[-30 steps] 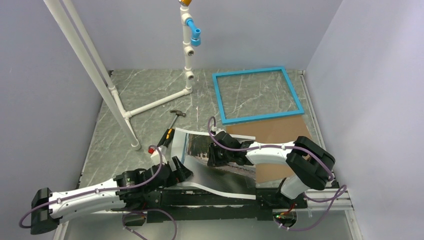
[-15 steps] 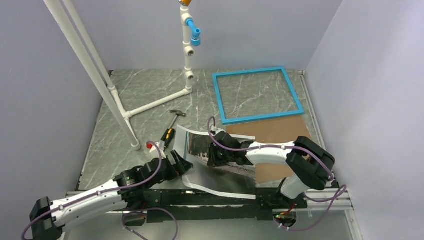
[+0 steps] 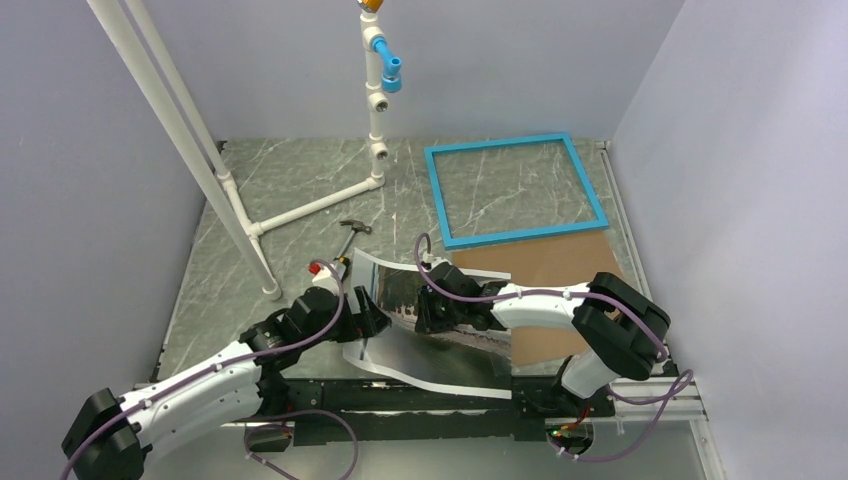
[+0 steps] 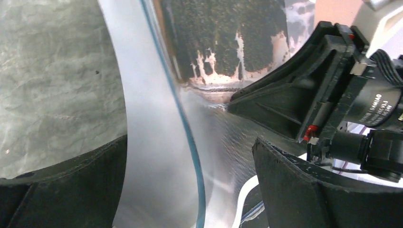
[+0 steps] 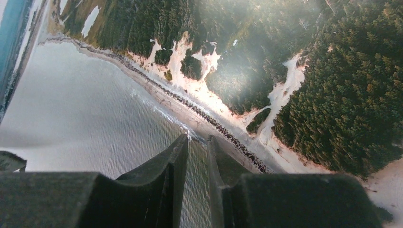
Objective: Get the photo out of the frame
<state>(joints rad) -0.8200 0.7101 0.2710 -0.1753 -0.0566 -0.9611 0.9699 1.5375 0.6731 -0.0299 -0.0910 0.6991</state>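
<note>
The photo (image 3: 440, 350) lies out of the frame, a glossy sheet with a white border near the table's front; its left edge curls upward. My right gripper (image 3: 425, 305) stands on its middle, fingers only slightly open, tips pressing on the shoreline of the picture (image 5: 197, 138) with nothing between them. My left gripper (image 3: 365, 318) is wide open at the curled left edge (image 4: 152, 118), one finger (image 4: 62, 190) outside the sheet and the other (image 4: 309, 190) over its picture side. The turquoise frame (image 3: 436, 197) lies empty at the back right.
A brown backing board (image 3: 560, 265) lies flat between the frame and my right arm. A small hammer (image 3: 352, 232) rests just behind the photo. A white pipe stand (image 3: 300, 208) with slanted poles fills the back left.
My left arm has swung forward, bringing its open gripper up to the photo's curled left edge. The right gripper and the photo have stayed put.
</note>
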